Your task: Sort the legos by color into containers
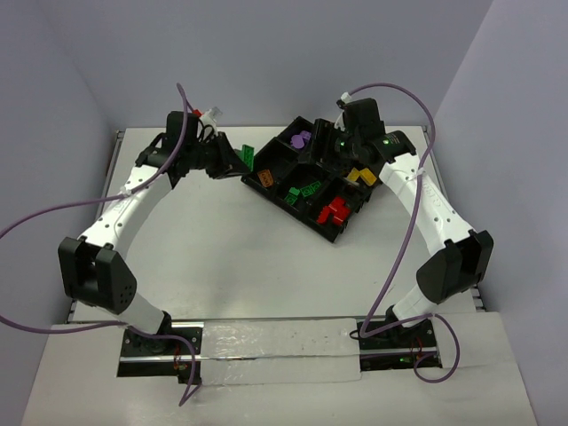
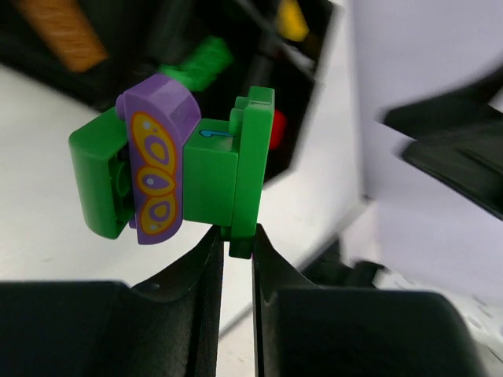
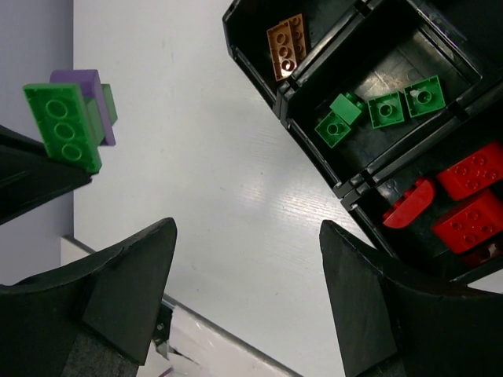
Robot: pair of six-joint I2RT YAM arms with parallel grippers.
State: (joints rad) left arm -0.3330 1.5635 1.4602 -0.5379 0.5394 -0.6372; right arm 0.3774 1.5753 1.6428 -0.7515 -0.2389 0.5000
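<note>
Closest to the left wrist camera, the left claw (image 2: 237, 236) is clamped on the thin bottom edge of a green brick clump (image 2: 216, 169). It holds the clump up off the table (image 2: 47, 236), with a purple piece (image 2: 157, 157) stuck to its side. Gripped this way, the purple part is left exposed, probably so it can be pulled off before sorting.

From the right wrist camera, the right claw (image 3: 247, 228) stands wide apart with nothing in it, over bare table between the clump and the tray (image 3: 250, 67). An orange brick (image 3: 287, 45), green bricks (image 3: 381, 114) and red bricks (image 3: 464, 196) lie in separate compartments.

From above, the clump hangs just beside the tray's left corner. Purple pieces (image 1: 302, 139) sit in the far compartment and a yellow brick (image 1: 359, 175) on the right.
</note>
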